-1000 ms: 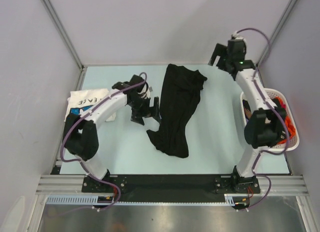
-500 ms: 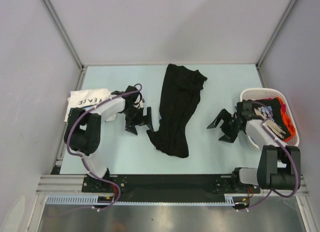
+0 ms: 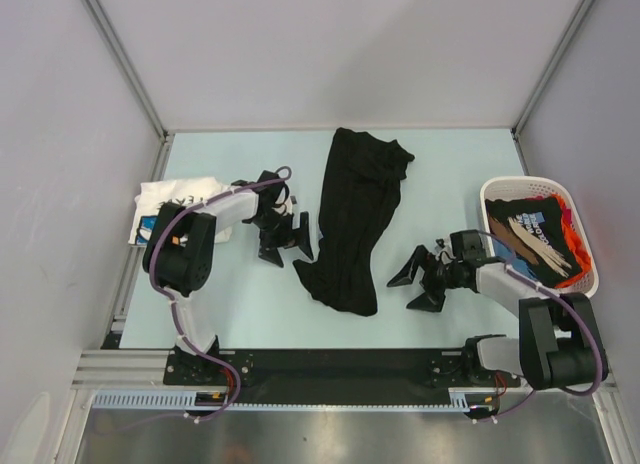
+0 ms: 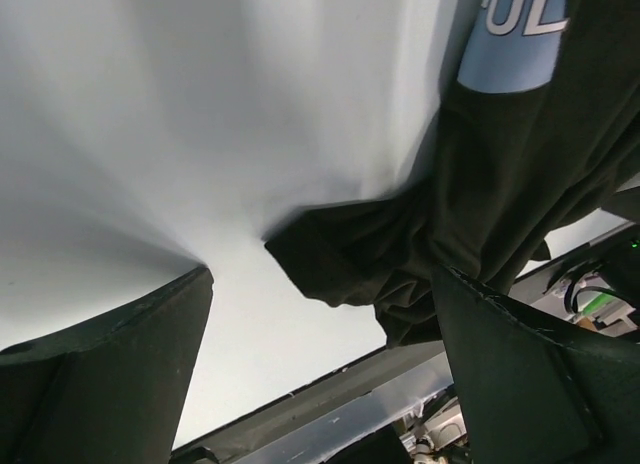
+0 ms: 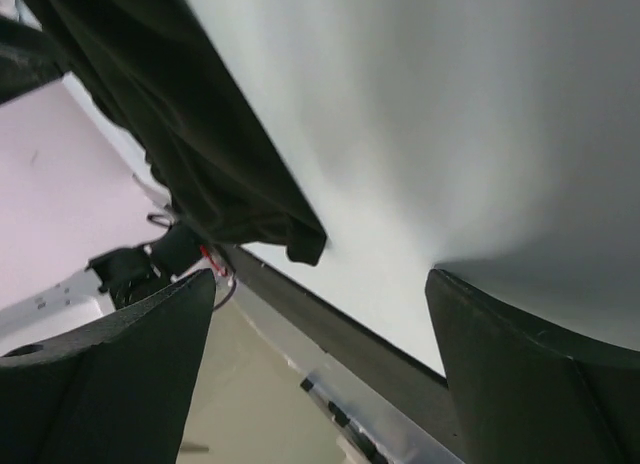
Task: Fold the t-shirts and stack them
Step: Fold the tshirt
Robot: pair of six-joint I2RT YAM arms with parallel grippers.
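A large black t-shirt (image 3: 352, 220) lies in a long crumpled strip down the middle of the table. My left gripper (image 3: 287, 242) is open and empty, just left of its lower part. The left wrist view shows the black cloth (image 4: 470, 204) ahead between the open jaws. My right gripper (image 3: 415, 279) is open and empty, low over the table right of the shirt's lower end. The right wrist view shows the shirt's hem (image 5: 220, 174). A folded white printed t-shirt (image 3: 172, 201) lies at the left edge.
A white slotted basket (image 3: 493, 191) at the right edge holds dark printed and orange shirts (image 3: 537, 230). The table's front edge and black rail (image 3: 330, 360) run below. Grey walls enclose the back and sides.
My right arm swung from the far right corner down to the table and moved left toward the black shirt. My left gripper shifted slightly, staying beside the shirt.
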